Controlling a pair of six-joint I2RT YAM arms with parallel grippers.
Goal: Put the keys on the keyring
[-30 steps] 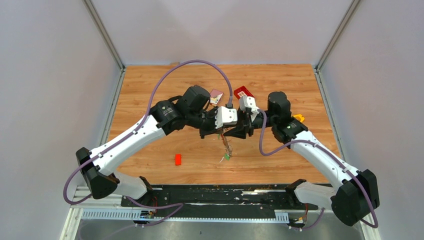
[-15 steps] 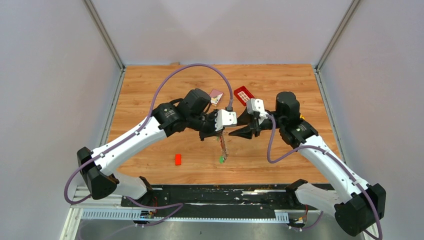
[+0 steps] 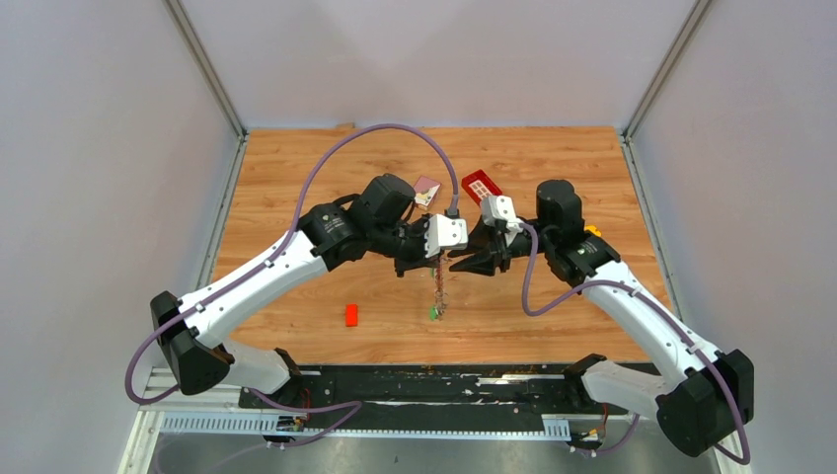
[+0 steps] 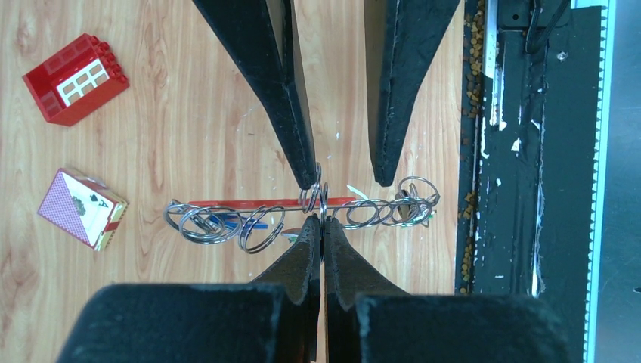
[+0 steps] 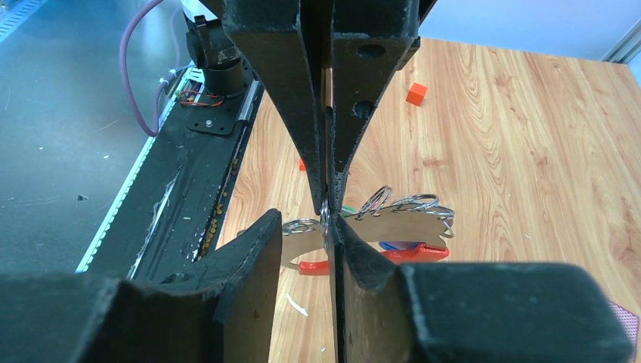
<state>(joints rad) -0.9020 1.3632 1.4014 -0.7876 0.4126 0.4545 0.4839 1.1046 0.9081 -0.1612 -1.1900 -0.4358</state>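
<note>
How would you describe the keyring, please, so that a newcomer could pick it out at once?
Start at the middle of the wooden table, where the left gripper and right gripper meet tip to tip. The shut left one pinches the keyring between them. Unlike the small red block, it is a long strip of silver wire rings strung along a red bar.

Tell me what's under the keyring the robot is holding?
Bare wooden table shows beneath the keyring on both sides. The left end effector, shut on one ring, covers the wood under the keyring's middle, so that spot is unseen.
</note>
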